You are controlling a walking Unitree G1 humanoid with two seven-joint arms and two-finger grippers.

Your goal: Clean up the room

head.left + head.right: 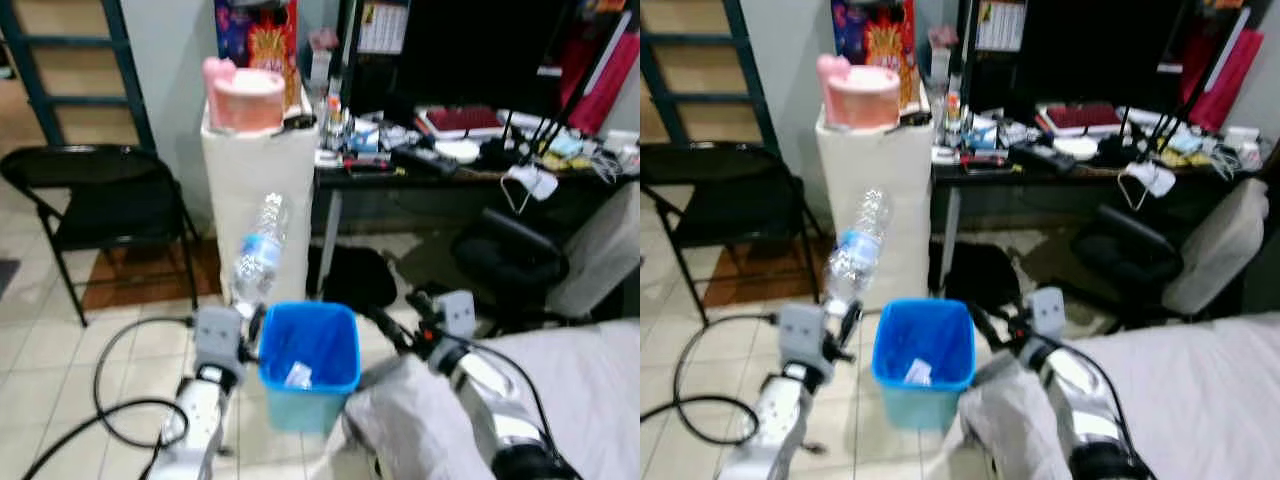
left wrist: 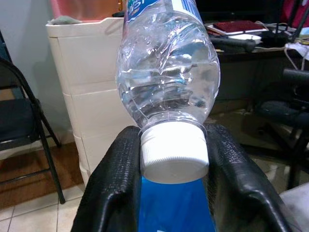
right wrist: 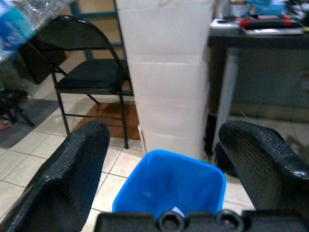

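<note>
Left gripper (image 2: 174,193) clamps the white cap of a clear plastic bottle (image 1: 260,250) (base raised, tilted up and away) beside a blue bin (image 1: 308,345); right gripper (image 3: 169,159) gapes empty to the right of it; white drawer unit (image 1: 258,190) behind.

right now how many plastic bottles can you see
1: a clear plastic bottle held cap-down by the left gripper beside the blue bin. Others may be hidden in the desk clutter.
</note>
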